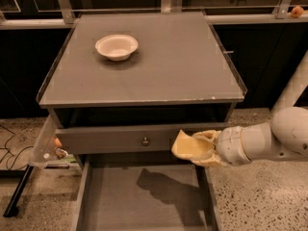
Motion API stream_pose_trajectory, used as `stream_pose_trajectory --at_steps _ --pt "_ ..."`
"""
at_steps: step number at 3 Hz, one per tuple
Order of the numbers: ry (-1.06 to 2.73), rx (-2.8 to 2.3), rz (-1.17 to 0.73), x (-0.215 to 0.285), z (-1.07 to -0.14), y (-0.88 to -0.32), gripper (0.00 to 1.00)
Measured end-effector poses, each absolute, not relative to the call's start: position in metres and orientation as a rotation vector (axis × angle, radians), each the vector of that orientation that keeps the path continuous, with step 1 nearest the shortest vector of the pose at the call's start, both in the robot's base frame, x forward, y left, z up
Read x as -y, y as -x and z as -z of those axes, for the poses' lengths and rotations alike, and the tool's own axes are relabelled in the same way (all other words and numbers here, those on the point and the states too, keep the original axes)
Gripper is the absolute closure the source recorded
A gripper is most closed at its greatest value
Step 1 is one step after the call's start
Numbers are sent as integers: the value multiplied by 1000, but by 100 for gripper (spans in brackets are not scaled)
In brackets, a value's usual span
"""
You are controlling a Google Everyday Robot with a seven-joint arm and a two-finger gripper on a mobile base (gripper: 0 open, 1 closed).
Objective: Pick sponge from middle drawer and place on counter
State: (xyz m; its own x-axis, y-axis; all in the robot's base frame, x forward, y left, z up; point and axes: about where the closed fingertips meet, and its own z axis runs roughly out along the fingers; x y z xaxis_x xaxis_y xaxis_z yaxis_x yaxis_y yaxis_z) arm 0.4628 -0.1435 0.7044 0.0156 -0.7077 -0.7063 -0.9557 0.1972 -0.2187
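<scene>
Gripper (204, 148) at centre right, fingers clamped on the sponge (185, 147), which hangs clear above the middle drawer (110, 201) floor. It is level with the knobbed drawer front (120, 139) and below the counter surface (168, 66) edge, so more height is likely needed. White bowl (116, 46) sits upper left.
</scene>
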Motion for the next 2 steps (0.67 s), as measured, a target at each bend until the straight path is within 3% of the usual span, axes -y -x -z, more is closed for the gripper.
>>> stream_pose_trajectory --at_steps 2 --pt "1568 -1736 -392 144 -719 -463 100"
